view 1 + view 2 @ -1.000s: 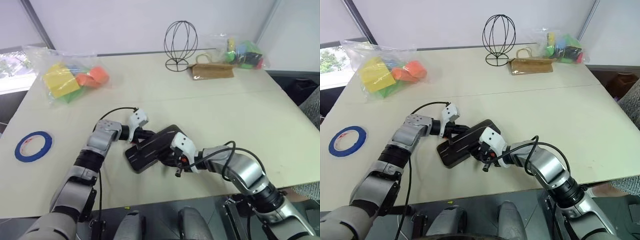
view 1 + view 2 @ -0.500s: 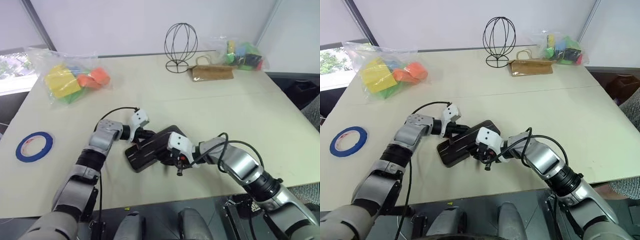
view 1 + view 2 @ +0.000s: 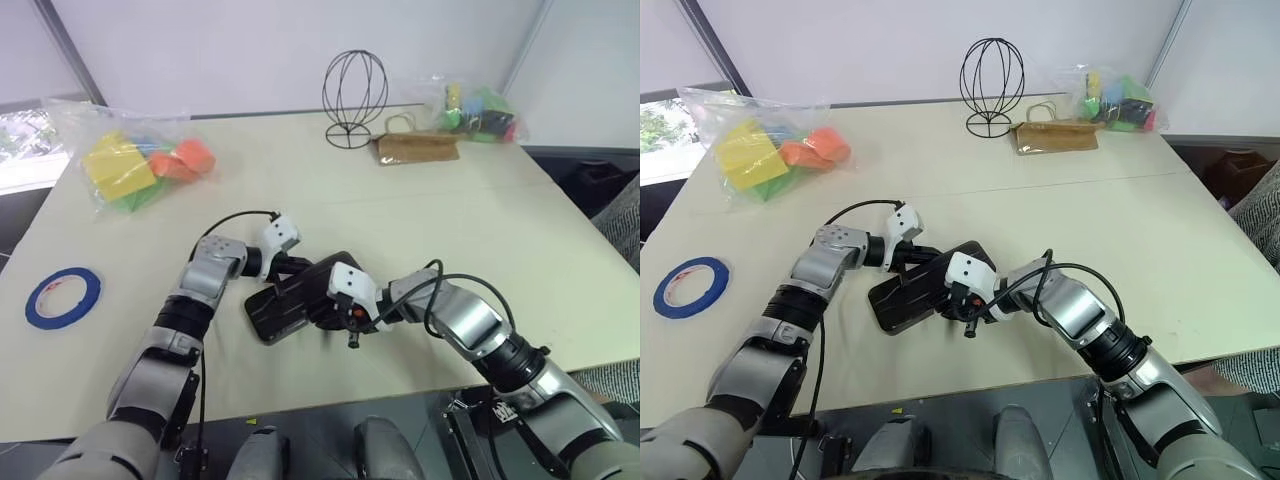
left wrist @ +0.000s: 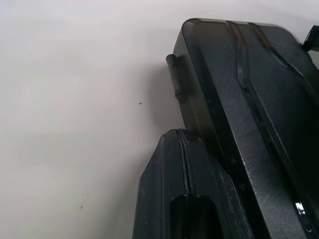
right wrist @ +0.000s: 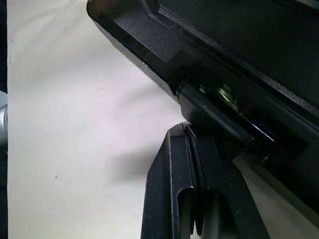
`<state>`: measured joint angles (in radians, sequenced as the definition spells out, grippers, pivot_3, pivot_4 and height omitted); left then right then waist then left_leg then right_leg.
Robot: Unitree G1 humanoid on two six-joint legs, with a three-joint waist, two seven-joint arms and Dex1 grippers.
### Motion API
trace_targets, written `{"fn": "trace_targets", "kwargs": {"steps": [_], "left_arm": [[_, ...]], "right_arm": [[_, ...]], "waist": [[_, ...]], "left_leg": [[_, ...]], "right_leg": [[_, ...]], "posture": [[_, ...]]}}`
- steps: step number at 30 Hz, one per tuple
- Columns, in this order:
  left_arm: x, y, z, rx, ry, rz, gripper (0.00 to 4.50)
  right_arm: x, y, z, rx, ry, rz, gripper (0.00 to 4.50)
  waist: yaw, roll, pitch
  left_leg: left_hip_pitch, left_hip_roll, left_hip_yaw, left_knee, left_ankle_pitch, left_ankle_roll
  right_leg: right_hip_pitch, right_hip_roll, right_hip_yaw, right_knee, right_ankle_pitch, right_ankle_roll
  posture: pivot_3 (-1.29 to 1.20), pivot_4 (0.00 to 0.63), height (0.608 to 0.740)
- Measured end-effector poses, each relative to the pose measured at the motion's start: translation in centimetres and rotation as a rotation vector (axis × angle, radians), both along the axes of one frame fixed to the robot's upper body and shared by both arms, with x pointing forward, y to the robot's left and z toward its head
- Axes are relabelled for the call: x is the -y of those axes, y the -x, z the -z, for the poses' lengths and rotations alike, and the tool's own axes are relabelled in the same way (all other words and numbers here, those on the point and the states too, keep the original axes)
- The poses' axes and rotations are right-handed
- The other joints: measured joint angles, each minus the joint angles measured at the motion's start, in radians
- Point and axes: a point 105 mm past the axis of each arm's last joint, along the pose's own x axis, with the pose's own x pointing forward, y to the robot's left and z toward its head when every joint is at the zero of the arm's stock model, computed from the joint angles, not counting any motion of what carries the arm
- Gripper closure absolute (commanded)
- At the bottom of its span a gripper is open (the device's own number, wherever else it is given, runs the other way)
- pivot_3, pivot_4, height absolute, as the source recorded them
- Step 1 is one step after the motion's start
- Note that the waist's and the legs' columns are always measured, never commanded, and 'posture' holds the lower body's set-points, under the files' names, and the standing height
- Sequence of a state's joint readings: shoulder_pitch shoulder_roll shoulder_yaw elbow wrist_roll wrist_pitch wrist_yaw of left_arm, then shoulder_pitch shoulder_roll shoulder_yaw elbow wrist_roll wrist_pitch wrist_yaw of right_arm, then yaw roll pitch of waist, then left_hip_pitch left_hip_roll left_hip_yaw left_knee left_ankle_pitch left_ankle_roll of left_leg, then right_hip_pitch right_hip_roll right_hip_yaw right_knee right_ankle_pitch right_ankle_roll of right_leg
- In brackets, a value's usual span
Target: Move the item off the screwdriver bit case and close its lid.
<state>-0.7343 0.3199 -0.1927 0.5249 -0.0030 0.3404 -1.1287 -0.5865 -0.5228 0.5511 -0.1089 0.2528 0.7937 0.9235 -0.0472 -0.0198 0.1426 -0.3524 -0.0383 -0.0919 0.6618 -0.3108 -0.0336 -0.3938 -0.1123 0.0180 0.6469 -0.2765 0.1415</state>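
Right claw (image 3: 958, 303) has edged in along the case (image 3: 910, 297) edge

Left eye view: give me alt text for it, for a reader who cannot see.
Both shut tools, left tool and right tool, press on opposite sides of the dark screwdriver bit case at the table's near middle. The blue tape ring lies apart at the left edge. A bag of coloured blocks, wire globe stand and brown paper bag sit at the back.

case: dark case (image 3: 915, 292) on the desk (image 3: 1060, 210), lid down
left claw (image 3: 923, 256): shut, at its far edge
right claw (image 3: 962, 305): shut, at its near edge
tape (image 3: 690, 287): far left, well apart
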Motion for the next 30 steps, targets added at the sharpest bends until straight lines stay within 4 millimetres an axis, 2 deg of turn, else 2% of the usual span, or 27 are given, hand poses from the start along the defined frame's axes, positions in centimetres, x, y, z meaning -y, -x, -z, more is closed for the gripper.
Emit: {"fn": "trace_targets", "kwargs": {"steps": [6, 10, 19, 26, 30], "left_arm": [[-0.3, 0.0, -0.1, 0.010, 0.002, -0.015, 4.50], [-0.5, 0.0, 0.0, 0.026, -0.013, -0.028, 4.50], [-1.2, 0.2, 1.3, 0.069, -0.081, -0.023, 4.50], [-1.3, 0.2, 1.4, 0.078, -0.079, -0.024, 4.50], [-1.1, 0.1, 1.1, 0.055, -0.023, -0.050, 4.50]], "right_arm": [[-0.3, -0.3, 0.2, 0.007, -0.010, -0.001, 4.44], [-0.8, -0.5, 0.5, 0.004, -0.016, 0.002, 4.44], [-1.4, -0.4, 0.6, 0.023, 0.010, -0.031, 4.44], [-1.5, -0.2, 0.3, 0.038, 0.015, -0.042, 4.44], [-1.2, -0.2, 0.1, 0.053, 0.026, -0.044, 4.44]], "waist": [[0.000, 0.000, -0.003], [0.000, 0.000, -0.005], [0.002, 0.005, -0.015], [0.003, 0.006, -0.015], [0.007, 0.010, -0.012]], "left_leg": [[0.005, 0.000, -0.002, -0.002, 0.000, 0.000], [0.015, 0.001, -0.002, -0.008, 0.000, 0.000], [0.015, 0.001, -0.024, -0.015, 0.000, 0.000], [0.013, 0.000, -0.026, -0.017, -0.001, 0.001], [0.011, 0.000, -0.026, -0.017, -0.001, 0.001]], "right_leg": [[0.002, 0.002, 0.001, 0.000, 0.000, -0.002], [0.008, 0.005, 0.004, -0.001, 0.001, -0.005], [0.004, 0.015, 0.004, -0.003, 0.000, -0.013], [0.001, 0.015, 0.004, -0.005, 0.000, -0.015], [0.000, 0.015, 0.004, -0.006, 0.000, -0.015]], "posture": [[0.00, 0.150, 0.740], [0.00, 0.150, 0.740], [0.00, 0.150, 0.740], [0.00, 0.150, 0.740], [0.00, 0.150, 0.740]]}}
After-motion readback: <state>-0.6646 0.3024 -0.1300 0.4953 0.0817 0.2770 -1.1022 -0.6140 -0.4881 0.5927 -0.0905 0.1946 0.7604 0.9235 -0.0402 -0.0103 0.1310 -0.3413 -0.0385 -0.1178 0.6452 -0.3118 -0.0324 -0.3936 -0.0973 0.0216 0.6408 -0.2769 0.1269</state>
